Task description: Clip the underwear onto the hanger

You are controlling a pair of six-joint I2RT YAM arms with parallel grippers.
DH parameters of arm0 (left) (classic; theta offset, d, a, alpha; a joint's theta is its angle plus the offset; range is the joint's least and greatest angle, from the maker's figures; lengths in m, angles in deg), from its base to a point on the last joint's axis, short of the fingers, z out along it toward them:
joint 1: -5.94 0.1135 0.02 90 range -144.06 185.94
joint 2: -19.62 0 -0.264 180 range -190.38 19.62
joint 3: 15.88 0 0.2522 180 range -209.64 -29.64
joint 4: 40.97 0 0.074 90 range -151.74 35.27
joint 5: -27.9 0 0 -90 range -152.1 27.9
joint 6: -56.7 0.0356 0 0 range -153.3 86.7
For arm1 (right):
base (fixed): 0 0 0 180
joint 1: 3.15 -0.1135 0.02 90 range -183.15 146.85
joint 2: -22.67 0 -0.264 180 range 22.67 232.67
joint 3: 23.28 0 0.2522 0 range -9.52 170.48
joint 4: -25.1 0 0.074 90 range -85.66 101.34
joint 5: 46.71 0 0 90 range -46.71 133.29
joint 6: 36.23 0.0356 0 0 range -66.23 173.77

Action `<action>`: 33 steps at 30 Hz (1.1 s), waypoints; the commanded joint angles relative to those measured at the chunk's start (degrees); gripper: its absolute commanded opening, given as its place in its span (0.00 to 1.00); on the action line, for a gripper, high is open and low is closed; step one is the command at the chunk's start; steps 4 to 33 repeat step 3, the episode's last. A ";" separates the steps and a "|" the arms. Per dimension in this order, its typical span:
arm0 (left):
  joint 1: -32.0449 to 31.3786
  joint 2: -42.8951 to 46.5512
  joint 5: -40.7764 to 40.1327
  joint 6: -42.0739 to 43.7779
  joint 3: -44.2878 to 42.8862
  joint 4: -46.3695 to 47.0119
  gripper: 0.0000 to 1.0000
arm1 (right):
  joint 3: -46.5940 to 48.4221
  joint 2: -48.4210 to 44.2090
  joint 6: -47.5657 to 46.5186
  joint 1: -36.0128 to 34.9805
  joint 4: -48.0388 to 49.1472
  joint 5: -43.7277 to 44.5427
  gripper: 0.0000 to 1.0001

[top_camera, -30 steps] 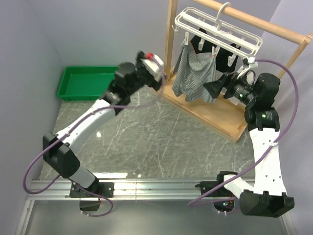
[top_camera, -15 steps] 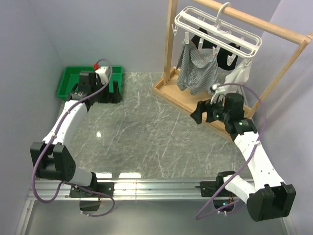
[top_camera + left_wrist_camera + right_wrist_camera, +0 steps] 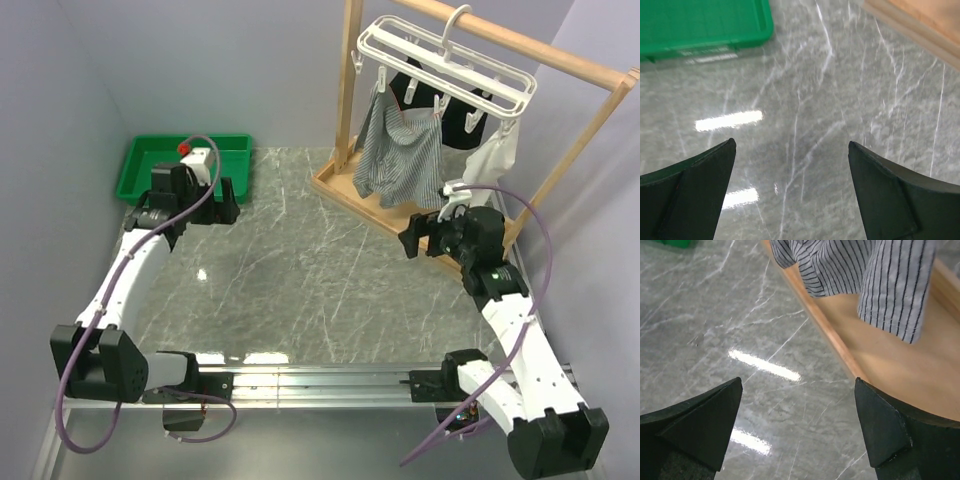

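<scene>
The underwear (image 3: 402,152), grey-and-white pinstriped shorts, hangs from clips of the white hanger (image 3: 445,62), which hooks on the wooden rack's top bar. In the right wrist view its lower edge (image 3: 865,270) dangles above the rack's base. My right gripper (image 3: 410,240) (image 3: 798,380) is open and empty, well above the table, just in front of and below the underwear. My left gripper (image 3: 228,198) (image 3: 791,143) is open and empty too, far to the left beside the green tray, over bare marble.
A green tray (image 3: 150,165) (image 3: 705,25) sits at the back left. The wooden rack's base board (image 3: 440,232) (image 3: 890,340) lies on the right, with its upright post (image 3: 348,80). A black garment (image 3: 462,118) and a small white cloth (image 3: 497,152) also hang there.
My left arm has swung away from the underwear to the green tray. My right arm has stayed by the rack and dropped lower. Both grippers stayed open.
</scene>
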 commanded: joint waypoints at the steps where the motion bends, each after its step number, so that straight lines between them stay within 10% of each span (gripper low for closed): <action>1: 0.05 2.35 -3.54 -0.55 -3.90 2.31 0.99 | 1.21 -2.57 0.09 -0.40 3.15 2.51 1.00; 33: 0.05 2.96 -6.36 -0.90 -4.52 2.22 1.00 | 1.13 -3.80 0.35 -0.31 3.23 3.21 1.00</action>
